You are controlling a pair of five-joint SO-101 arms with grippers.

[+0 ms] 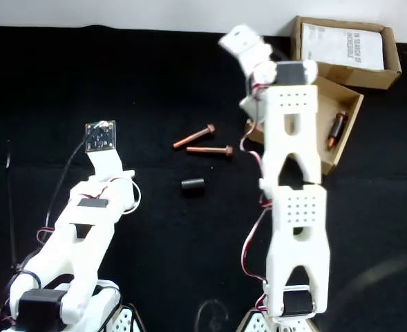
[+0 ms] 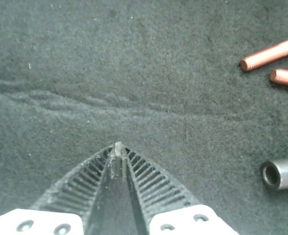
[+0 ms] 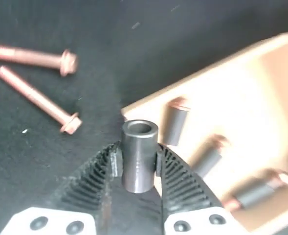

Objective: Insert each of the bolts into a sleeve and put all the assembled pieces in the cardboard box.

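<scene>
My right gripper (image 3: 137, 149) is shut on a dark upright sleeve (image 3: 140, 166), held just off the corner of the cardboard box (image 3: 241, 88). Three sleeves with bolts in them (image 3: 210, 154) lie inside that box; one shows in the high view (image 1: 336, 129). Two loose copper bolts (image 1: 193, 136) (image 1: 209, 149) lie side by side mid-table, seen too from the right wrist (image 3: 31, 56) (image 3: 38, 100). A second black sleeve (image 1: 193, 186) lies on its side below them. My left gripper (image 2: 117, 149) is shut and empty over bare cloth, left of the bolts (image 2: 271, 53) and sleeve (image 2: 280, 174).
A second cardboard box (image 1: 345, 48) holding a printed sheet sits at the back right, behind the first. The table is covered in black cloth (image 1: 155, 83). The right arm (image 1: 293, 180) stretches across the table's right half toward the boxes.
</scene>
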